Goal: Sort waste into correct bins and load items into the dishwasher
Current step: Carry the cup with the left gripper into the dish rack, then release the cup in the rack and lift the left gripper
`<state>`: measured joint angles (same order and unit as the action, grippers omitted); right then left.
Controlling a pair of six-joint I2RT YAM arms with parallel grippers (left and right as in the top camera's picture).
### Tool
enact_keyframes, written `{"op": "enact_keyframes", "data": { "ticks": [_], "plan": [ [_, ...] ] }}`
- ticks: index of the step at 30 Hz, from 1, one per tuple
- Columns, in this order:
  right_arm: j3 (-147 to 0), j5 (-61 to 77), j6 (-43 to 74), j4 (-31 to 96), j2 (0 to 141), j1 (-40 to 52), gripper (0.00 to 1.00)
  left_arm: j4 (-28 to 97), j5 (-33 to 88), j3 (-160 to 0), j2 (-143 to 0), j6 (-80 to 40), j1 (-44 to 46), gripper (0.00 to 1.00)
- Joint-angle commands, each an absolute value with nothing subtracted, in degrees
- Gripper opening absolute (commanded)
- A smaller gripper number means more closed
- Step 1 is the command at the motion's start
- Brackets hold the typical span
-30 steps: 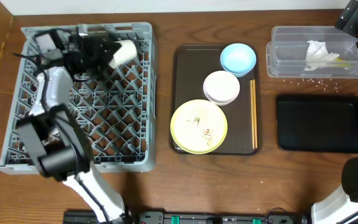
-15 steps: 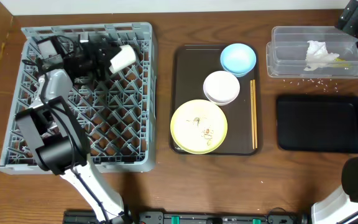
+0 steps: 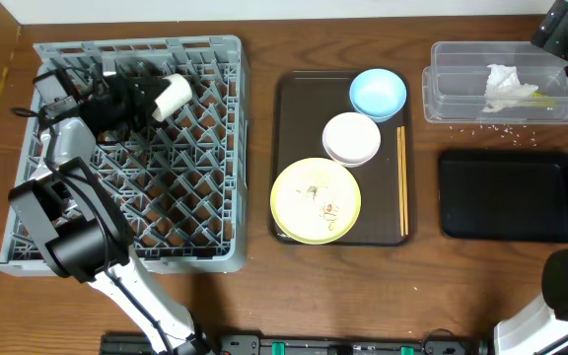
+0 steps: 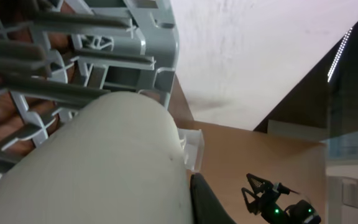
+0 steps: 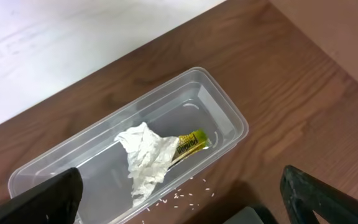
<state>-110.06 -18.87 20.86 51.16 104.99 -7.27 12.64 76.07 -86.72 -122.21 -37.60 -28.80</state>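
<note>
Nearest the front edge, a yellow plate (image 3: pixel 315 200) is seen at the near end of a brown serving tray (image 3: pixel 291 108). A black tray (image 3: pixel 511 195) lies close by to its right. Chopsticks (image 3: pixel 401 182) are laid along the serving tray's right side. A white bowl (image 3: pixel 351 138) is set just beyond the plate, and a blue bowl (image 3: pixel 378 93) beyond that.

Rice grains (image 3: pixel 496 126) are scattered on the table between the black tray and a clear tub (image 3: pixel 440 94). A napkin (image 5: pixel 145 158) and a wrapper (image 5: pixel 191 142) are held in the tub. Above it the right gripper (image 5: pixel 180 186) is spread wide, with nothing held.

On the left stands a grey rack (image 3: pixel 220 44). Over its far rows a white cup (image 3: pixel 176 91) is clamped sideways in the left gripper (image 3: pixel 154 101). Contact with the pegs cannot be told.
</note>
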Motion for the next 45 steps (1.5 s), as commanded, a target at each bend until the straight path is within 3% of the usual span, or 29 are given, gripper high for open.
{"op": "enact_keyframes", "data": {
  "ticks": [1, 7, 10, 13, 32, 42, 45],
  "plan": [
    [-109.9, -19.2, 21.8, 51.0, 104.8, -7.5, 0.99, 15.9, 66.7, -86.7, -123.8, -34.9, -29.0, 0.08],
    [-109.9, -19.2, 21.8, 51.1, 104.8, -7.5, 0.99, 21.0, 59.0, -86.7, -123.8, -30.0, -30.2, 0.10],
    [-109.9, -19.2, 21.8, 51.1, 104.8, -7.5, 0.99, 21.8, 59.0, -86.7, -123.8, -29.6, -31.1, 0.23],
    [-109.9, -19.2, 21.8, 51.1, 104.8, -7.5, 0.99, 23.4, 59.0, -86.7, -123.8, -29.6, -32.6, 0.27],
    [-109.9, -19.2, 21.8, 51.1, 104.8, -7.5, 0.99, 33.1, 53.1, -86.8, -122.1, -25.1, -39.5, 0.27],
    [-109.9, -19.2, 21.8, 51.1, 104.8, -7.5, 0.99, 42.1, 21.6, -86.9, -105.5, -25.1, -39.2, 0.27],
    [-109.9, -19.2, 21.8, 51.1, 104.8, -7.5, 0.99, 43.1, 18.3, -86.9, -101.8, -23.3, -38.0, 0.19]
  ]
}}
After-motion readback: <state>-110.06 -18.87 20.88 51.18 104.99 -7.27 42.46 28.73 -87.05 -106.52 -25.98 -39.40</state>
